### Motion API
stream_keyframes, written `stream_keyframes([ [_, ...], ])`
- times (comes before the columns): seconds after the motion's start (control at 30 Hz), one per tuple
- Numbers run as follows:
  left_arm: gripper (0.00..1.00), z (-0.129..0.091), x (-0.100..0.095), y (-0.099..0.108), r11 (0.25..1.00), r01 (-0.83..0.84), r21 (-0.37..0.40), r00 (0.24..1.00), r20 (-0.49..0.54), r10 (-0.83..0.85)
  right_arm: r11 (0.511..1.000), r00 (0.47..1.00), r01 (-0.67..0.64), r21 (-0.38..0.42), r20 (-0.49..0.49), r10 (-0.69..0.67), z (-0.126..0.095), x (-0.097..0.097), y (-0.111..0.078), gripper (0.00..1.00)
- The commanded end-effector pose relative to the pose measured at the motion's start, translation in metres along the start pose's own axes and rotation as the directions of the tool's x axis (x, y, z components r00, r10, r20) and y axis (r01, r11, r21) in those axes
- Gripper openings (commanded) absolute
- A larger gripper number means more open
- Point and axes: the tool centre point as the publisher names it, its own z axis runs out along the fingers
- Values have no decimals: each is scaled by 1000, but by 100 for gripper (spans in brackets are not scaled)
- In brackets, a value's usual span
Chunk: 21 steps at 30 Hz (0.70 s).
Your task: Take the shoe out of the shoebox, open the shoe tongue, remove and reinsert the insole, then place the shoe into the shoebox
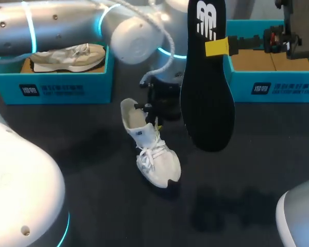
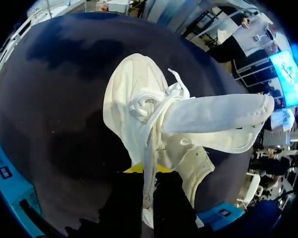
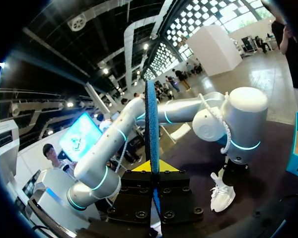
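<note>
1. Up front and closest to the lens, the black insole hangs on end above the table, well clear of everything. It's out of the shoe, so the removal half looks done.
2. The right gripper has its fingers closed flat on the insole's upper part. The right wrist view shows it edge-on between them, gripped there so the free end can, I'd judge, be steered back into the opening.
3. Below it the white sneaker stands on the table between the two boxes, toe towards the camera.
4. The left gripper is down at the sneaker's collar, fingers nearly together and seemingly pinching the rim. That reads as bracing the shoe for reinsertion.
5. The tongue is folded well out of the opening and the laces are loose, so the mouth is wide.
6. The right shoebox sits empty and waiting; the left shoebox holds a beige sneaker.
</note>
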Motion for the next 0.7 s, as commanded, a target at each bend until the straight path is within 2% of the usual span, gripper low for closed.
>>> stream_keyframes([
  [0.03, 0, -7, -10, 2, 805, -566, -178, 804, -337, 490, 1000, 1000, -2, 6, 1, 2, 3, 0, 4, 0],
  [0.27, 0, -11, -30, 12, 780, -600, -177, 774, -377, 509, 1000, 1000, -2, 6, 1, 2, 3, 0, 4, 0],
  [0.4, 0, -9, -44, 16, 798, -584, -145, 777, -382, 500, 1000, 1000, -2, 6, 1, 2, 3, 0, 4, 0],
  [0.7, 0, -3, -55, 15, 820, -563, -107, 789, -365, 494, 1000, 1000, -2, 6, 1, 2, 3, 0, 4, 0],
])
